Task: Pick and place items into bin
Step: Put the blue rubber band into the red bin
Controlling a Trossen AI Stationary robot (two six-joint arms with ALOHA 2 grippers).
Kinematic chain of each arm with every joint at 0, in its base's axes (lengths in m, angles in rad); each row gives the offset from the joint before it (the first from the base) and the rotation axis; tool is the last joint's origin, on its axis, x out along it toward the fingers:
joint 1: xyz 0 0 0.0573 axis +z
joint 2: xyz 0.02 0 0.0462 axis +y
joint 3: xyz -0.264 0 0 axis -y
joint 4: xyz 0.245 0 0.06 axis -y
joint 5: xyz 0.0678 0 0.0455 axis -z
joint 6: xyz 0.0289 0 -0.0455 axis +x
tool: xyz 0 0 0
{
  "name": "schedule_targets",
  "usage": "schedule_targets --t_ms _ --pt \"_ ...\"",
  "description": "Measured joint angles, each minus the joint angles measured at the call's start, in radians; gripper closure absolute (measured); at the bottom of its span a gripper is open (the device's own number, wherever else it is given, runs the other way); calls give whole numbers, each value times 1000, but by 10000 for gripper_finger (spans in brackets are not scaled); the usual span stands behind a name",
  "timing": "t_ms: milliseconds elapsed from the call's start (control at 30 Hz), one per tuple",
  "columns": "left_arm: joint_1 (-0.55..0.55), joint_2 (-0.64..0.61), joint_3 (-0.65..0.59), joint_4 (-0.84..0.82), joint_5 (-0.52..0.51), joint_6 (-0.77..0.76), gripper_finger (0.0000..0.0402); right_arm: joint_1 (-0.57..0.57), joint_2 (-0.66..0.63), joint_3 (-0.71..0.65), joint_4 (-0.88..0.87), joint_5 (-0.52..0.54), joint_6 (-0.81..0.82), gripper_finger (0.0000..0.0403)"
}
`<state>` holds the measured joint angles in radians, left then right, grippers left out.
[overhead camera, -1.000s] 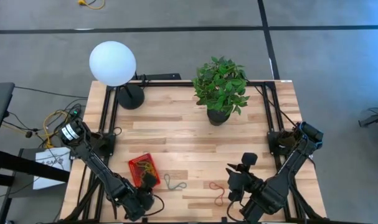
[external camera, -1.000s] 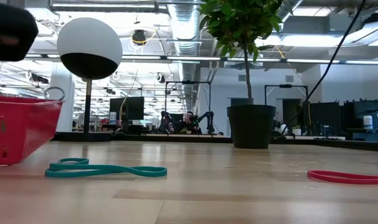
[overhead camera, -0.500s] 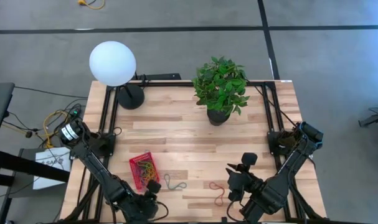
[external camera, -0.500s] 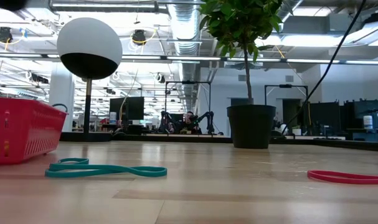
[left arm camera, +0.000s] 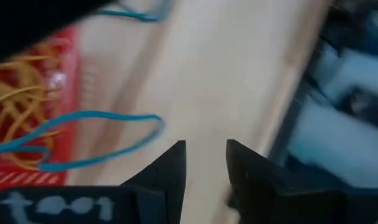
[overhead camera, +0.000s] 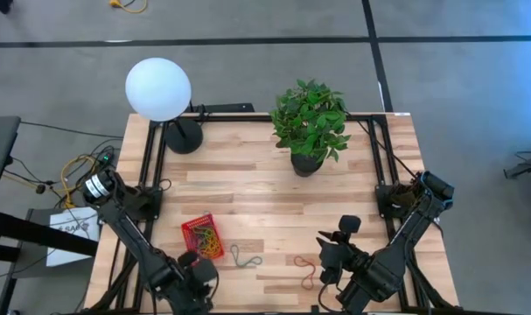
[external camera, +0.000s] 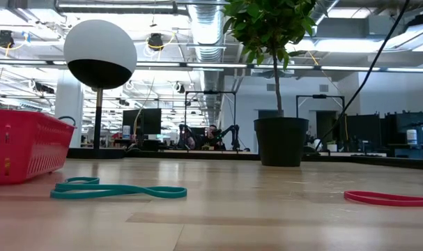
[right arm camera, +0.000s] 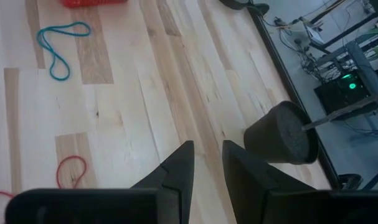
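Left hand [left arm camera: 202,163] at near bench edge just beside small red mesh plastic bin [overhead camera: 201,236], fingers slightly apart w/ nothing held, bin w/ yellow loops, teal rubber loop [overhead camera: 244,256] and red rubber loop [overhead camera: 306,266] on light wood bench [overhead camera: 248,188], right hand [right arm camera: 205,163] near red loop, narrowly parted, empty.

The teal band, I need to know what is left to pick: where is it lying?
In the high view the teal band lies flat on the table's near part, just right of the red bin and left of the red band.

Red plastic mesh bin [overhead camera: 201,236] on pale wood table [overhead camera: 256,188].
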<state>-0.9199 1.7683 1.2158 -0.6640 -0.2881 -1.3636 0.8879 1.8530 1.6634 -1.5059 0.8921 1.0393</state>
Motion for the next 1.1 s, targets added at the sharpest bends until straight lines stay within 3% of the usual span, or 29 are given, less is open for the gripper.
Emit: schedule_targets --t_ms 333,567,800,1100 --pt "2 0 -161 291 -13 -137 299 0 0 0 0 0 -27 326" --pt "1 0 -173 280 -62 -213 299 -15 1 0 0 0 -55 326" --pt "0 0 -173 220 -12 -335 299 -43 1 0 0 0 -79 326" --pt "12 0 -173 149 -40 -330 299 -66 1 0 1 0 -79 326"
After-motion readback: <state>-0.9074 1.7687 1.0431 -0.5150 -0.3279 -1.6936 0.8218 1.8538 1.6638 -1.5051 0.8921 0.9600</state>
